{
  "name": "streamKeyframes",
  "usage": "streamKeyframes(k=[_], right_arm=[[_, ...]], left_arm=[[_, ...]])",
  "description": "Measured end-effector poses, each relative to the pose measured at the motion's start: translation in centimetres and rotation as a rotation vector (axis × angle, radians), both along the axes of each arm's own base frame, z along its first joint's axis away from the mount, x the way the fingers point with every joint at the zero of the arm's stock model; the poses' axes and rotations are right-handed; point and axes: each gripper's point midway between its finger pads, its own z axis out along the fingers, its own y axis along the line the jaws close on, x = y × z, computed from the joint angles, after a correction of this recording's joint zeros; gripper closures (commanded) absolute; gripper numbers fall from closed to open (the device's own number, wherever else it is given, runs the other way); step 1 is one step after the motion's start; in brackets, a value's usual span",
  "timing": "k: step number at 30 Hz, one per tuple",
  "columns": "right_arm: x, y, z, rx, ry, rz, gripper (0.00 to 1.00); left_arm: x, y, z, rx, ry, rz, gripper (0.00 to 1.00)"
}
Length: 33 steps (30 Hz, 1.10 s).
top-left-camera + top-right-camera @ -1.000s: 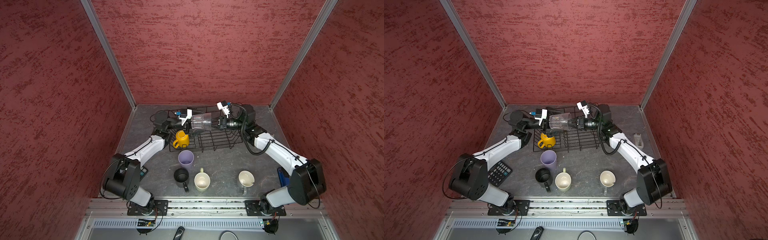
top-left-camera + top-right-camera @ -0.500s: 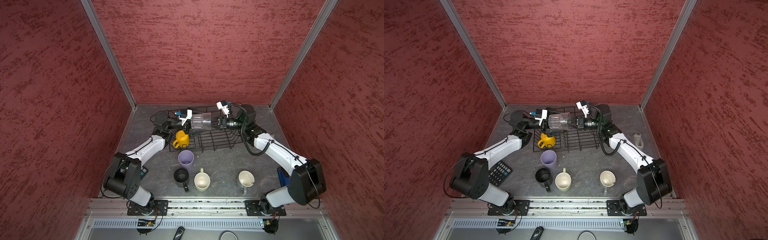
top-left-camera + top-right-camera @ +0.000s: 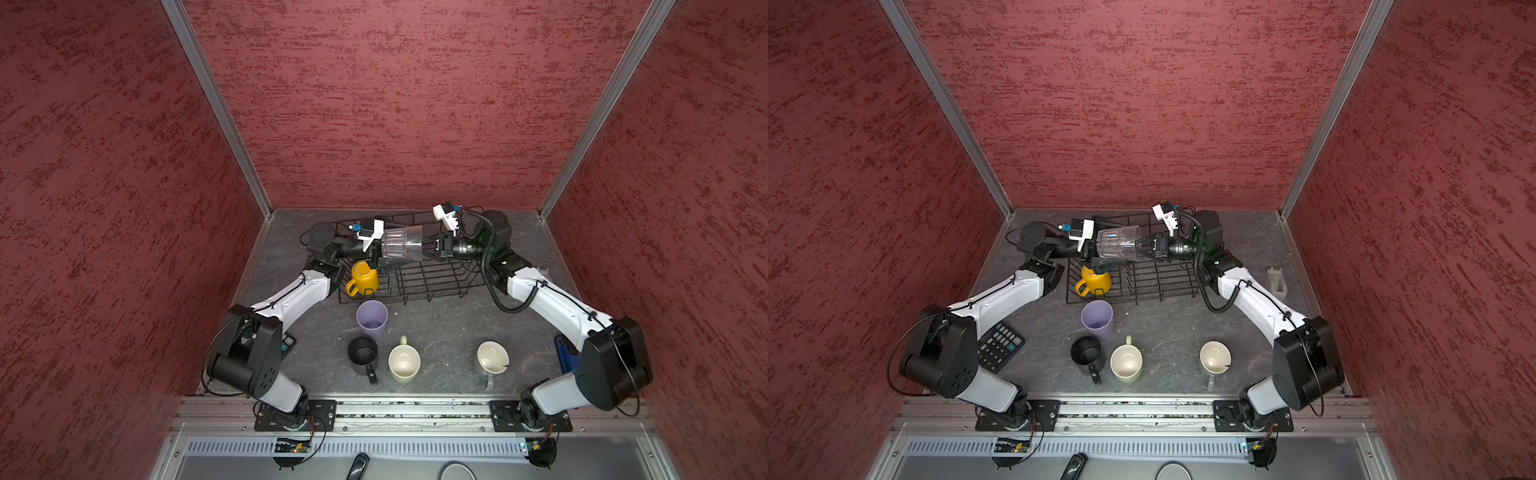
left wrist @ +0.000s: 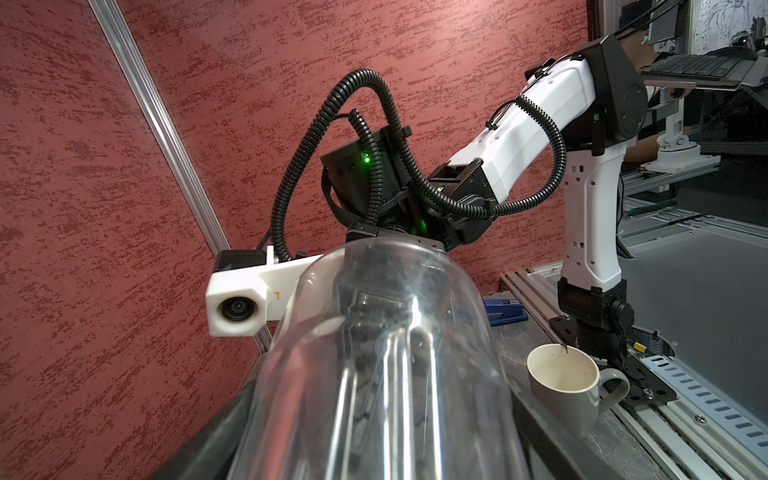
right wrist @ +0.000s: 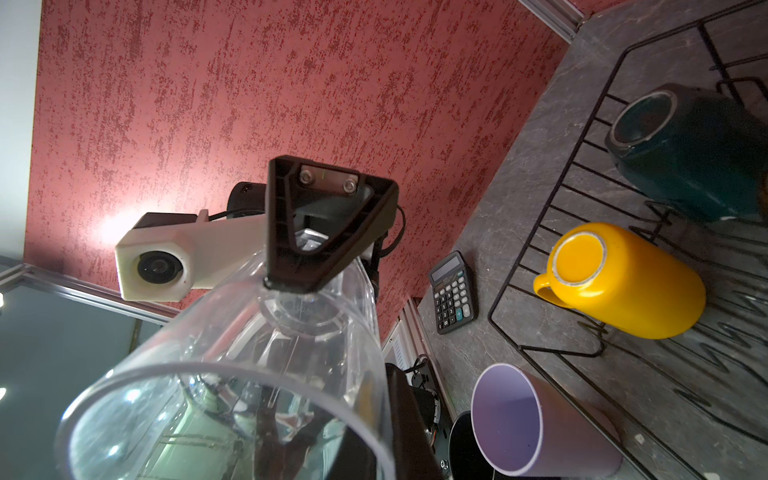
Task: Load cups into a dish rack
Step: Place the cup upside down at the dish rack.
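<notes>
A clear ribbed glass [image 3: 401, 245] [image 3: 1117, 243] hangs on its side above the black wire dish rack [image 3: 436, 286] [image 3: 1142, 286]. My right gripper [image 3: 423, 249] [image 3: 1140, 249] is shut on its rim. My left gripper [image 3: 380, 249] [image 3: 1092, 249] is starting to close round its base. A yellow mug [image 3: 365, 274] [image 5: 623, 278] and a teal mug [image 5: 685, 153] lie in the rack. In front of the rack stand a lilac tumbler [image 3: 372, 318], a black mug [image 3: 363, 353], a cream mug [image 3: 404, 363] and a grey mug [image 3: 492, 359] [image 4: 565, 386].
A calculator [image 3: 998, 347] lies by the left arm's base. A blue stapler [image 3: 563, 353] sits beside the right arm's base, and a small grey object [image 3: 1277, 282] lies at the right wall. Red walls close in the back and both sides.
The left gripper's fingers have drawn in round the glass's base. The glass and both arms hold nearly the same place.
</notes>
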Motion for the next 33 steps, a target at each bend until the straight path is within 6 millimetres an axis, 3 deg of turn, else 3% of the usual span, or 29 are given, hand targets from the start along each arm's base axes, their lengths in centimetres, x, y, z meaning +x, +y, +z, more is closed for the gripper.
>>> streamKeyframes(k=[8, 13, 22, 28, 33], right_arm=[[0.0, 0.0, 0.1, 0.002, -0.001, 0.001, 1.00], [0.0, 0.0, 0.0, 0.001, 0.000, -0.001, 0.98], [0.2, 0.0, -0.7, -0.034, -0.002, -0.016, 0.69], [1.1, -0.6, -1.5, -0.071, 0.006, -0.067, 0.48], [2.9, -3.4, -1.9, -0.159, 0.000, -0.224, 0.26]], left_arm=[[0.0, 0.0, 0.2, -0.002, 0.005, -0.006, 0.31], [0.1, -0.1, 0.1, 0.003, 0.010, -0.004, 0.53], [1.0, -0.1, -0.2, 0.007, 0.036, 0.040, 0.90], [1.4, 0.2, -0.1, 0.006, 0.052, 0.066, 1.00], [1.9, 0.9, 0.6, 0.001, 0.083, 0.120, 1.00]])
